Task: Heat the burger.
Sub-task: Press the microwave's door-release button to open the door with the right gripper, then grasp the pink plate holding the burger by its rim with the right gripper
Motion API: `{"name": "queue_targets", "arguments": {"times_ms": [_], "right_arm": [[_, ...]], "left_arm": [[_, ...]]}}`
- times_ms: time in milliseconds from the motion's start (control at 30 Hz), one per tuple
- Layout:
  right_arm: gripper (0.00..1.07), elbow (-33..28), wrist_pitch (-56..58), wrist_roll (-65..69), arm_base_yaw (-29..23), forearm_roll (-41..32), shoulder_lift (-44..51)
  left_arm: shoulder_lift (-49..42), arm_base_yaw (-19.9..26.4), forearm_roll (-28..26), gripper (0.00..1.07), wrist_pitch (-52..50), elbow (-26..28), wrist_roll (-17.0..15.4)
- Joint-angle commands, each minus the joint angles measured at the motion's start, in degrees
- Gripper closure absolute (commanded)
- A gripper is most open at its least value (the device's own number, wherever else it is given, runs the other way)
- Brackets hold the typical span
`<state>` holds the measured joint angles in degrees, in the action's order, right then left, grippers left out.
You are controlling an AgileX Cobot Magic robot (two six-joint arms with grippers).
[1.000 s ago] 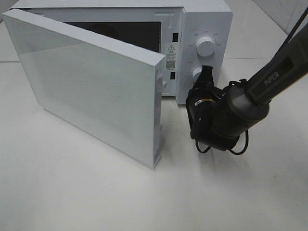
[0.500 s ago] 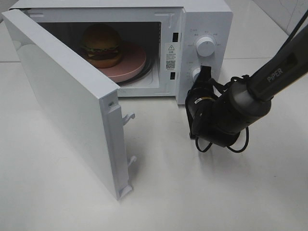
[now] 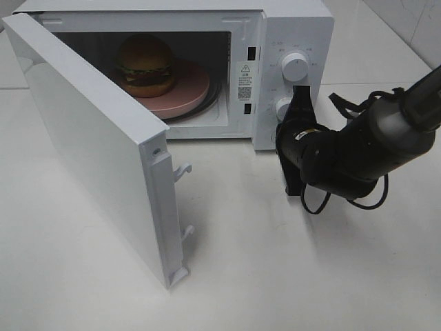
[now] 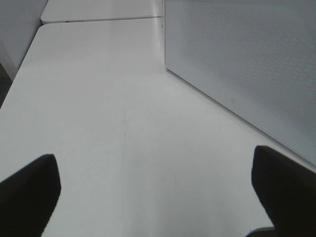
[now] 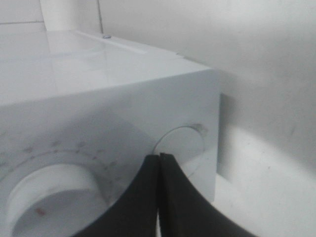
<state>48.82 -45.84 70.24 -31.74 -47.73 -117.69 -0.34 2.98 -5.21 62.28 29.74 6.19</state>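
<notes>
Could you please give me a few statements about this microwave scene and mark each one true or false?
1. The door of the microwave stands open. True.
2. The burger sits on the table in front of the microwave. False: it rests on the pink plate inside the microwave.
3. The right gripper is shut, with nothing between its fingers. True.
4. The left gripper is closed on the door. False: it is open over bare table, with the door's outer face beside it.
</notes>
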Motion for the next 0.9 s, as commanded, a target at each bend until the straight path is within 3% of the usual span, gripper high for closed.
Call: {"name": "queue_targets", "arguments": {"times_ms": [33, 300, 500, 633, 900], "right_arm": [[1.07, -0.97, 1.03, -2.35, 0.17, 1.72, 2.64], [1.07, -6.36, 7.33, -8.59, 0.17, 3.38, 8.37], [1.07, -10.31, 15.36, -16.62, 0.34, 9.17, 14.84], [1.07, -10.60, 23.15, -24.58, 0.34, 13.81, 17.59], [1.07, -10.49, 36.55, -41.37, 0.34, 15.36, 22.52]], "left_arm": [[-0.86, -0.06, -0.23, 0.09, -0.69, -0.11, -0.23], [-0.86, -0.06, -0.23, 0.09, -0.69, -0.11, -0.23], [-0.86, -0.06, -0.23, 0.09, -0.69, -0.11, -0.23], [-0.86, -0.06, -0.23, 0.09, -0.69, -0.11, -0.23], [-0.86, -0.06, -0.23, 0.09, -0.69, -0.11, -0.23]]}}
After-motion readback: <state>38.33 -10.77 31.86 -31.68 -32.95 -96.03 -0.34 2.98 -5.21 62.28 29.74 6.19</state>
